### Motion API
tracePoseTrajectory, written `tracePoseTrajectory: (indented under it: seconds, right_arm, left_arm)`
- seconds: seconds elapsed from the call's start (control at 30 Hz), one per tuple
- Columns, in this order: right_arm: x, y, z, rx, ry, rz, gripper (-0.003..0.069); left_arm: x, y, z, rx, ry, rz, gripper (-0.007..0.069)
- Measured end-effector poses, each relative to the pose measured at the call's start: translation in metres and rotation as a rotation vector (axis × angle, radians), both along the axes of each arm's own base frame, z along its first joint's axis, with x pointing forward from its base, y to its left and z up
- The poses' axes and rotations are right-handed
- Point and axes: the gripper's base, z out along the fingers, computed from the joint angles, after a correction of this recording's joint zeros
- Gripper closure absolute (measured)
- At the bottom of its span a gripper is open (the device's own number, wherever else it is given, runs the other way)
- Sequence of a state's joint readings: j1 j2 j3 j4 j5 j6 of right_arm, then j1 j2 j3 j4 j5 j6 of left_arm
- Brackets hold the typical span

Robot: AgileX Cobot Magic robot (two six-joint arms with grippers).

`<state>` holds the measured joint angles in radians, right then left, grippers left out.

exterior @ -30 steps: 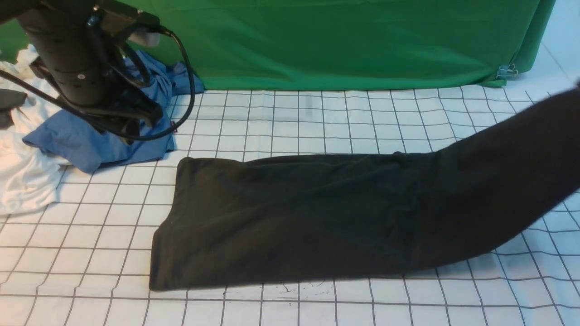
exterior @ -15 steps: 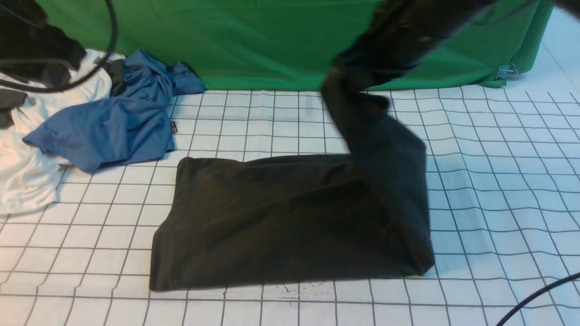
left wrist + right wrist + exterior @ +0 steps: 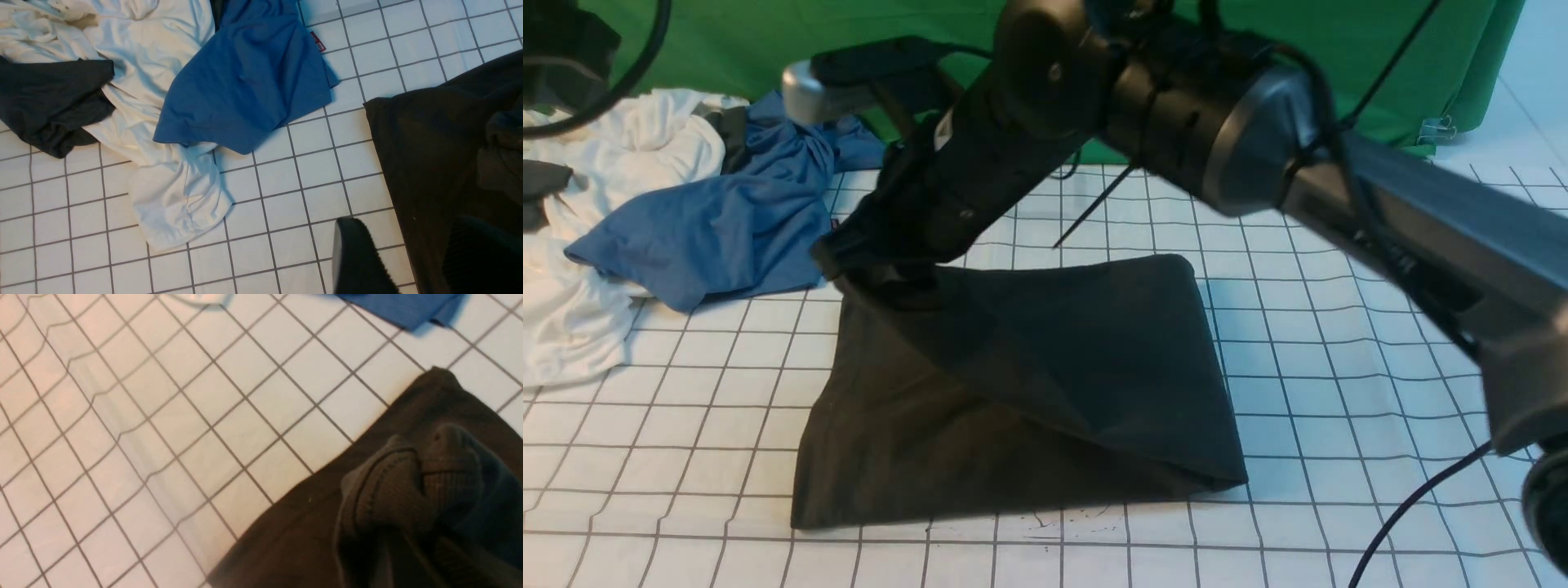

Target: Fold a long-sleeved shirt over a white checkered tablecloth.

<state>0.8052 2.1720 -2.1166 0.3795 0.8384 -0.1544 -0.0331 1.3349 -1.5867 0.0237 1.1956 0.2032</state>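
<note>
The black long-sleeved shirt [image 3: 1029, 384] lies on the white checkered tablecloth [image 3: 1339, 343], its right part doubled over toward the left. My right gripper [image 3: 882, 273] reaches across it and is shut on the carried end near the shirt's far left corner. In the right wrist view bunched ribbed cloth [image 3: 392, 498] fills the jaws and hides the fingers. My left gripper [image 3: 412, 261] hangs open over the shirt's left edge [image 3: 429, 143], one finger [image 3: 355, 261] above bare tablecloth, holding nothing.
A blue garment [image 3: 711, 229] and white garments [image 3: 572, 310] are heaped at the far left, with a dark piece [image 3: 49, 102] among them. The green backdrop [image 3: 735, 41] closes the back. A cable [image 3: 1421, 506] hangs at the near right.
My right arm swept from the right to the left, carrying the shirt's right end over its body. The left arm pulled away to the upper left corner.
</note>
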Motion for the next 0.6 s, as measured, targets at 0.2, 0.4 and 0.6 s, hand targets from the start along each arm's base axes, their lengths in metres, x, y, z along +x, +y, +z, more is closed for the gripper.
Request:
tracePoseTrajectory:
  seconds: [0.2,0.4,0.6]
  right_arm:
    - [-0.001,0.008,-0.004,0.03,-0.018,-0.008,0.057]
    - [-0.001,0.007,0.003,0.053,-0.017,-0.017,0.0215]
    - [0.005,-0.029,0.034,-0.087,-0.138,-0.001,0.0074]
  left_arm:
    - [0.003,-0.002,-0.008,-0.012,0.0,-0.011,0.0363]
    - [0.008,-0.002,-0.021,-0.015,0.0,-0.016,0.0363]
    - [0.012,-0.002,-0.031,-0.015,0.0,-0.016,0.0363]
